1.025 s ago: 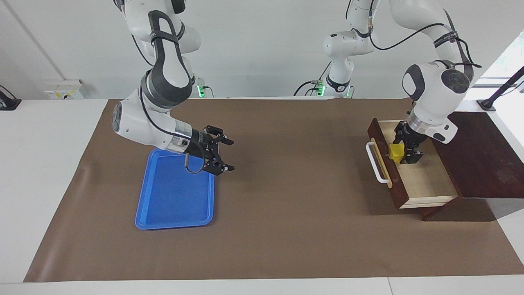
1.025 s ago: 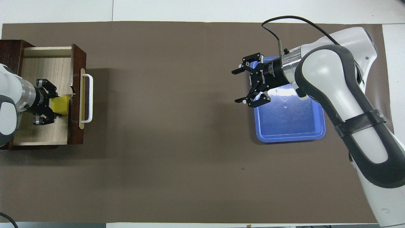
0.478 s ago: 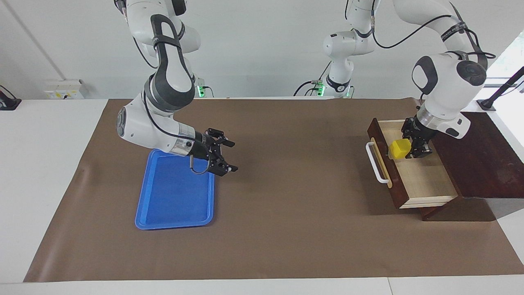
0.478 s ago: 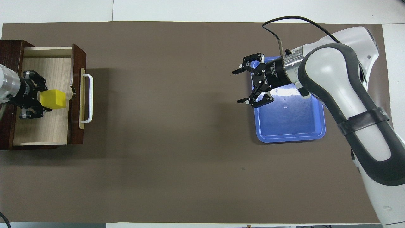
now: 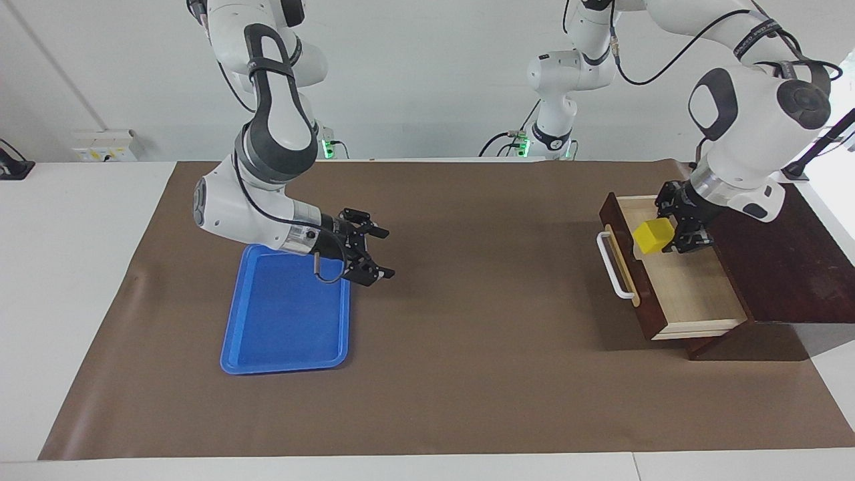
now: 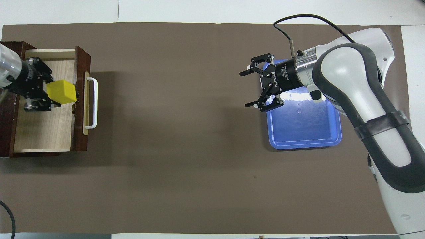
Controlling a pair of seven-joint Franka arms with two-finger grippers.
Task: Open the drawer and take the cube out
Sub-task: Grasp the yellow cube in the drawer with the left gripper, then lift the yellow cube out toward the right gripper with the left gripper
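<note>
The drawer [image 5: 695, 294] stands pulled open at the left arm's end of the table, its pale interior [image 6: 46, 129] showing, and its white bar handle [image 5: 611, 264] faces the table's middle. My left gripper [image 5: 668, 230] is shut on the yellow cube [image 5: 653, 235] and holds it in the air over the open drawer, close to the drawer front. In the overhead view the cube [image 6: 60, 92] sits between the left gripper's [image 6: 53, 91] black fingers. My right gripper [image 5: 381, 252] is open and empty, hovering over the blue tray's edge.
The blue tray [image 5: 284, 321] lies empty on the brown mat toward the right arm's end and also shows in the overhead view [image 6: 305, 129]. The dark wooden cabinet [image 5: 788, 260] holding the drawer sits at the table's edge.
My left gripper has lifted the cube from the drawer's floor up above the drawer. My right gripper has hardly moved and stays open.
</note>
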